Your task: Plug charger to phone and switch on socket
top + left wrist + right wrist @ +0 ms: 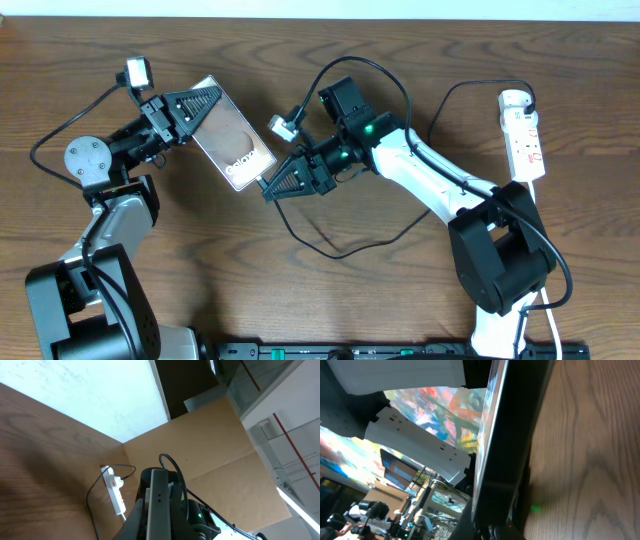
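Observation:
The phone (pixel 235 145) is held tilted above the table, glossy face up, with white lettering near its lower right end. My left gripper (pixel 203 108) is shut on its upper left end; in the left wrist view the phone's edge (pixel 159 505) stands between the fingers. My right gripper (pixel 268 188) is shut on the charger's plug tip right at the phone's lower end. The charger's thin black cable (pixel 340 255) loops across the table toward the white socket (pixel 526 140) at the far right. The right wrist view shows the phone's edge (pixel 505 435) close up; the plug tip is hidden there.
The socket also shows in the left wrist view (pixel 116 494), with a black cable curving from it. Its white cord (pixel 545 300) runs down past the right arm's base (pixel 500 250). Thicker black robot cables (pixel 365 62) arc above the right wrist. The table is brown wood.

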You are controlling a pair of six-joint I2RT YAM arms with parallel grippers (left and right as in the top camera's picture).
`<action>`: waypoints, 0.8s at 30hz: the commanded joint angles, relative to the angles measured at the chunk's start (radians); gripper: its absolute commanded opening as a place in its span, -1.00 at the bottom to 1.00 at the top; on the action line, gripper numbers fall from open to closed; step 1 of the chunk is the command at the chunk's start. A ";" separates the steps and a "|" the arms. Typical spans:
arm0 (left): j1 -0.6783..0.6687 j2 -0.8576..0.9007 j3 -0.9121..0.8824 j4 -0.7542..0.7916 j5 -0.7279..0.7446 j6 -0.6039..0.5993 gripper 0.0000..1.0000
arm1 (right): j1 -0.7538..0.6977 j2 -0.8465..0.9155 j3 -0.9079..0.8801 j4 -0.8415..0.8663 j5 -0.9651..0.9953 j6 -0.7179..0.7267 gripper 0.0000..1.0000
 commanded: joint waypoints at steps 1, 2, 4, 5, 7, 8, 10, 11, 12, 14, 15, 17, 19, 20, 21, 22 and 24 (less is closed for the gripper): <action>-0.028 -0.015 0.019 0.016 0.047 -0.015 -0.85 | -0.003 0.011 0.011 0.049 -0.024 0.071 -0.97; -0.031 -0.015 0.019 0.015 0.047 -0.015 -0.86 | -0.003 0.011 0.011 0.062 -0.024 0.081 -0.97; -0.035 -0.015 0.019 0.015 0.048 -0.015 -0.86 | -0.003 0.011 0.011 0.077 -0.024 0.094 -0.97; -0.035 -0.015 0.019 0.015 0.060 -0.015 -0.86 | -0.004 0.011 0.011 0.082 -0.024 0.097 -0.97; -0.035 -0.015 0.019 0.015 0.080 -0.015 -0.85 | -0.004 0.011 0.011 0.092 -0.024 0.100 -0.97; -0.035 -0.015 0.019 0.015 0.090 -0.015 -0.86 | -0.004 0.011 0.011 0.098 -0.024 0.100 -0.97; -0.035 -0.015 0.019 0.015 0.101 -0.012 -0.86 | -0.005 0.011 0.011 0.106 -0.024 0.104 -0.97; -0.035 -0.015 0.019 0.015 0.105 -0.012 -0.85 | -0.006 0.011 0.011 0.116 -0.024 0.116 -0.97; -0.035 -0.015 0.019 0.015 0.107 -0.012 -0.85 | -0.006 0.011 0.011 0.126 -0.024 0.127 -0.97; -0.035 -0.015 0.019 0.015 0.111 -0.012 -0.85 | -0.008 0.011 0.011 0.145 -0.024 0.146 -0.97; -0.035 -0.015 0.019 0.015 0.114 -0.012 -0.86 | -0.010 0.011 0.011 0.159 -0.024 0.156 -0.97; -0.035 -0.015 0.019 0.015 0.119 -0.012 -0.86 | -0.013 0.011 0.011 0.182 -0.024 0.172 -0.97; -0.035 -0.015 0.019 0.015 0.123 -0.012 -0.85 | -0.016 0.011 0.011 0.195 -0.024 0.182 -0.97; -0.035 -0.015 0.018 0.015 0.122 -0.012 -0.85 | -0.018 0.011 0.011 0.209 -0.021 0.194 -0.97; -0.035 -0.015 0.018 0.015 0.122 -0.012 -0.86 | -0.018 0.011 0.011 0.212 -0.021 0.197 -0.97; -0.035 -0.015 0.018 0.015 0.122 -0.012 -0.86 | -0.018 0.011 0.011 0.212 -0.018 0.197 -0.97; -0.035 -0.015 0.018 0.015 0.122 -0.012 -0.86 | -0.018 0.011 0.011 0.212 -0.018 0.197 -0.97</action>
